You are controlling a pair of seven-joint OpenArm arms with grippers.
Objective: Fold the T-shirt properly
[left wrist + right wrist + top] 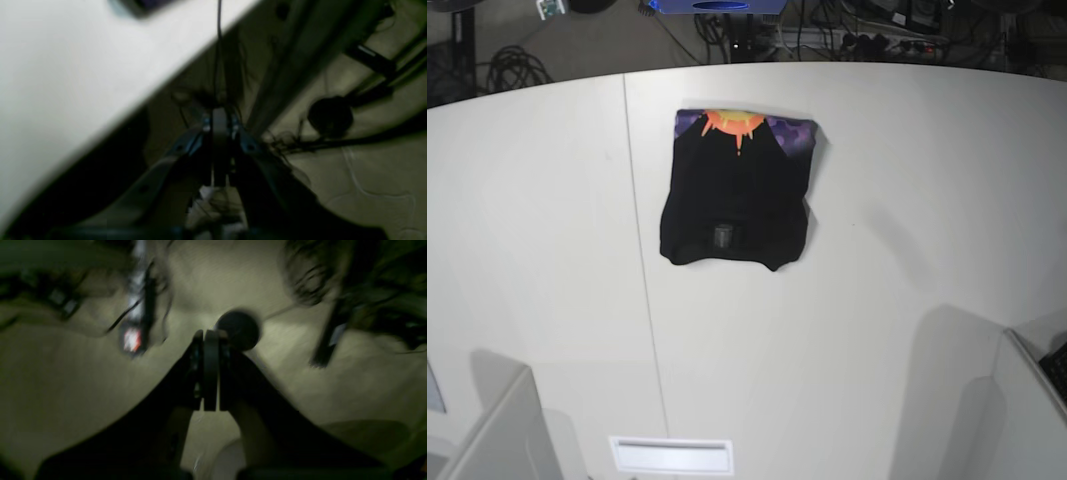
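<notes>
— What is the surface looking like, and the room around it?

— A wide white table (877, 300) is filling most of the base view, with a thin seam running down its left part. Behind its far edge, dark floor is showing, with coiled cables (512, 65) at the far left and a blue device (717, 6) at the top edge. Pale panels are rising at the near left and near right corners.

— And where is the T-shirt lying?

— The T-shirt (735, 195) is lying folded into a compact black block on the far middle of the table, just right of the seam. An orange sunburst and purple print are showing along its far edge, and a small grey label is sitting near its near edge. Nothing is touching it.

— What are the arms doing?

— Neither is appearing over the table. The left gripper (219, 125) is hanging beside the table edge over a pale floor with black cables, its jaws pressed together, empty. The right gripper (210, 340) is pointing at blurred floor near a dark round disc (239, 328), jaws likewise closed with nothing between them.
</notes>
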